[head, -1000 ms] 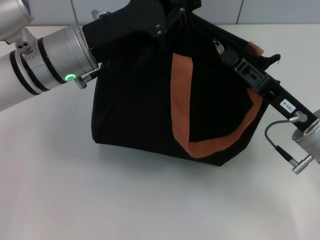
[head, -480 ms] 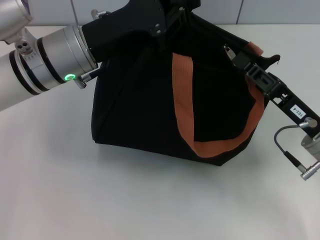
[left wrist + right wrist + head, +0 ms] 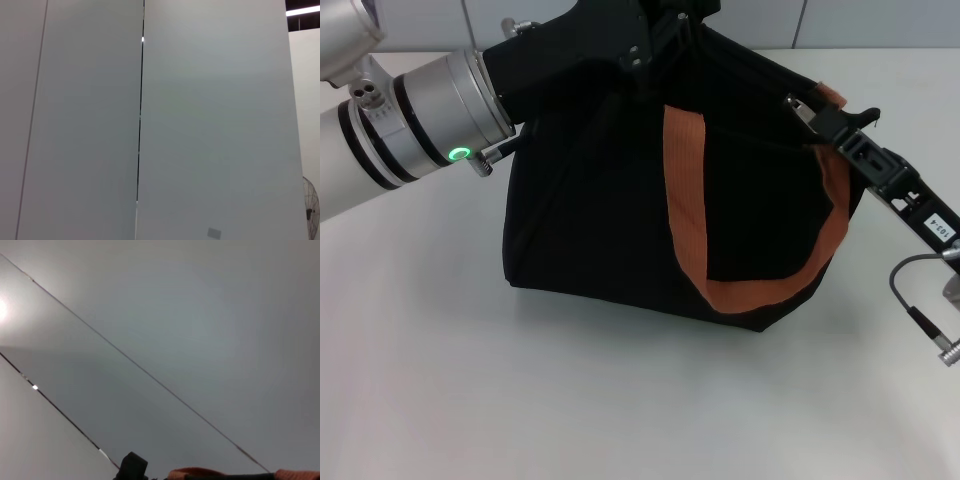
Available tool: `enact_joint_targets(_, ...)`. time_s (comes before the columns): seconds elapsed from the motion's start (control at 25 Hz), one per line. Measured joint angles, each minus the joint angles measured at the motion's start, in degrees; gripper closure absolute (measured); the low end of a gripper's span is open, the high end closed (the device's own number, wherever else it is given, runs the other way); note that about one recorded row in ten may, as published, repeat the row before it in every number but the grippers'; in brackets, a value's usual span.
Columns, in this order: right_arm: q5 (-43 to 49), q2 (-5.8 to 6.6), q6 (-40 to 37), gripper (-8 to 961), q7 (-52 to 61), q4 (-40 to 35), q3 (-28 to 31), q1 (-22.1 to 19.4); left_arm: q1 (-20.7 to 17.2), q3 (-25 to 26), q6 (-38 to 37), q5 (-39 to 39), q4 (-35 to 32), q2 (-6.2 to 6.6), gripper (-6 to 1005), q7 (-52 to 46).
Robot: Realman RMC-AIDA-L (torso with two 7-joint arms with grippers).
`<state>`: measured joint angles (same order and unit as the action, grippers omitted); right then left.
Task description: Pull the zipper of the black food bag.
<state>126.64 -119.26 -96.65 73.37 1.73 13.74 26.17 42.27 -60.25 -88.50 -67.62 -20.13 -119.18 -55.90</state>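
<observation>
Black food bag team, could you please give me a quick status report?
Left gripper at black food bag top, far-left corner. Right gripper at zipper, bag's right top edge. Nothing in the way.

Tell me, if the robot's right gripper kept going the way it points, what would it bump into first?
Probably the black food bag. The right gripper points up-left along the bag's top edge, right by the zipper and the orange strap. Depth is hard to judge.

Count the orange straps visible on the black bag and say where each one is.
2. One orange strap loops down the front face of the black bag. A second strap peeks out at the bag's top right corner, beside the right gripper. More of it may be hidden.
</observation>
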Motion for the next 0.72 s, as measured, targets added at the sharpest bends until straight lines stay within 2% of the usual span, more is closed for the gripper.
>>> enact_joint_targets(0.72, 0.0, -0.01, -0.1, 957, 0.8, -2.4, 5.0, -3.8, -0.1, 0.1, 0.0, 0.0, 0.0, 0.0, 887, 0.0)
